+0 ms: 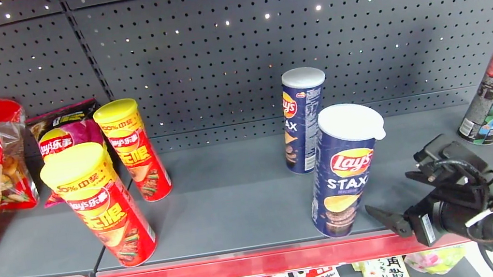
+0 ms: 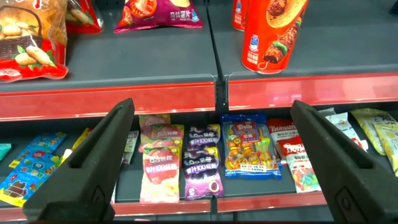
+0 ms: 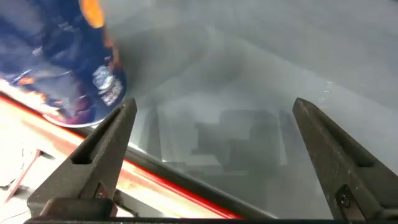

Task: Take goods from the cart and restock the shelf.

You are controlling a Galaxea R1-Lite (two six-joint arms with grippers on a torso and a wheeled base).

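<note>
The right gripper (image 1: 389, 193) stands wide open and empty at the front edge of the shelf (image 1: 236, 198), just beside the front blue chip can (image 1: 347, 172) on its right (not touching). This can stands upright near the red shelf edge. A second blue chip can (image 1: 303, 120) stands upright behind it. Two red chip cans (image 1: 100, 206) stand upright further left. The left gripper (image 2: 212, 104) is also wide open and empty, facing the snack packets (image 2: 205, 168) on the lower shelf.
</note>
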